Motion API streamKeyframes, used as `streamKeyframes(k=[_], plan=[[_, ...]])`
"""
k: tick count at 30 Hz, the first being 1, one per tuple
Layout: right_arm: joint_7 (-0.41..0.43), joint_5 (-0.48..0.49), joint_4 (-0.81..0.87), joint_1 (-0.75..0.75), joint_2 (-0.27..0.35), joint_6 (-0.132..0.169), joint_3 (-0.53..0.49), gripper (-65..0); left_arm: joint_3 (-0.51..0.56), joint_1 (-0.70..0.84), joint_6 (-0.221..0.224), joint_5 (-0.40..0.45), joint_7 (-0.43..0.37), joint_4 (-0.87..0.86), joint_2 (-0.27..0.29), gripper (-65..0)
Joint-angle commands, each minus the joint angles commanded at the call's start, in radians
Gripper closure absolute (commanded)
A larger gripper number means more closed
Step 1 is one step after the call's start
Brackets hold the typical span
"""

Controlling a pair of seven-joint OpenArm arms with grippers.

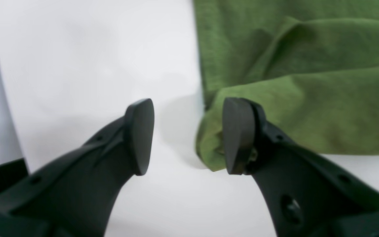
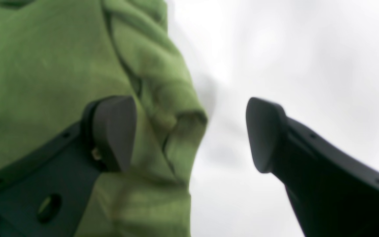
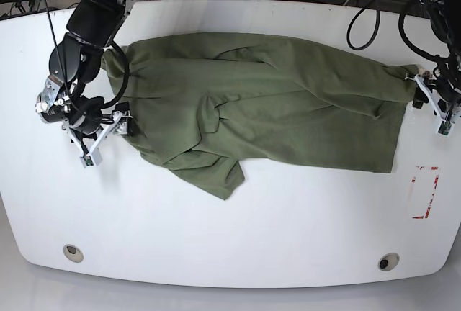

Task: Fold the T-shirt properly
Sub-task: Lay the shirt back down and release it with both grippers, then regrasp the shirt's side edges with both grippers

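The olive-green T-shirt (image 3: 274, 102) lies spread and wrinkled across the white table (image 3: 230, 232), with a folded flap hanging toward the front at its left middle. My right gripper (image 3: 108, 137) stands open at the shirt's left edge. In the right wrist view, the right gripper (image 2: 189, 135) straddles a bunched fold of the T-shirt (image 2: 61, 75), with one finger (image 2: 113, 131) over the cloth. My left gripper (image 3: 431, 106) is open at the shirt's right edge. In the left wrist view, the left gripper (image 1: 189, 136) has a corner of the T-shirt (image 1: 308, 98) beside one finger (image 1: 239, 135).
A red-outlined rectangle (image 3: 425, 192) is marked on the table at the right. Two round holes (image 3: 72, 252) (image 3: 389, 261) sit near the front edge. Cables (image 3: 367, 8) trail over the back edge.
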Motion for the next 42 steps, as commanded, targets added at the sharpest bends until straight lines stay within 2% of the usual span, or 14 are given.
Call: streamKeyframes(k=[4,11,14,18,22,24,27,29,32,37,42], plan=[[0.058,-0.002,-0.044,0.009,0.0,0.0,-0.002,-49.6,-0.026,-0.005,0.0,0.0,0.0,-0.003,0.0,-31.0],[0.084,-0.037,-0.133,0.038,-0.002,0.0,0.002,-49.5,-0.028,-0.005,0.0,0.0,-0.005,-0.003,0.0,-30.8],[0.127,-0.04,-0.172,0.041,-0.002,0.0,0.002,-49.1,-0.028,-0.012,0.0,0.0,-0.006,-0.005,0.0,-30.8],[0.157,-0.04,-0.203,0.051,-0.005,0.0,0.0,-40.9,-0.026,-0.055,0.0,0.002,-0.006,-0.011,0.0,-31.1],[0.16,-0.04,-0.233,0.057,-0.006,0.0,0.0,-25.4,-0.025,-0.091,0.0,0.005,-0.006,-0.071,0.0,-31.2],[0.163,-0.04,-0.259,0.074,-0.003,0.0,0.0,-15.2,-0.023,-0.147,0.0,0.031,-0.006,-0.135,0.0,-31.2],[0.163,-0.04,-0.279,0.083,-0.002,0.0,0.0,-4.9,0.0,-0.233,0.0,0.078,-0.006,-0.226,0.0,-31.2],[0.161,-0.04,-0.279,0.084,-0.002,0.0,0.0,-2.2,0.028,-0.285,0.0,0.112,-0.008,-0.299,0.0,-31.2],[0.161,-0.04,-0.279,0.084,0.0,0.0,0.0,-1.9,0.043,-0.344,0.0,0.143,-0.028,-0.391,0.0,-31.4],[0.161,-0.04,-0.279,0.086,-0.003,0.0,0.0,-1.9,0.071,-0.411,0.0,0.149,-0.092,-0.542,0.003,-31.8],[0.161,-0.035,-0.279,0.084,-0.005,0.0,0.0,-1.9,0.115,-0.451,0.0,0.149,-0.132,-0.643,0.003,-38.2]])
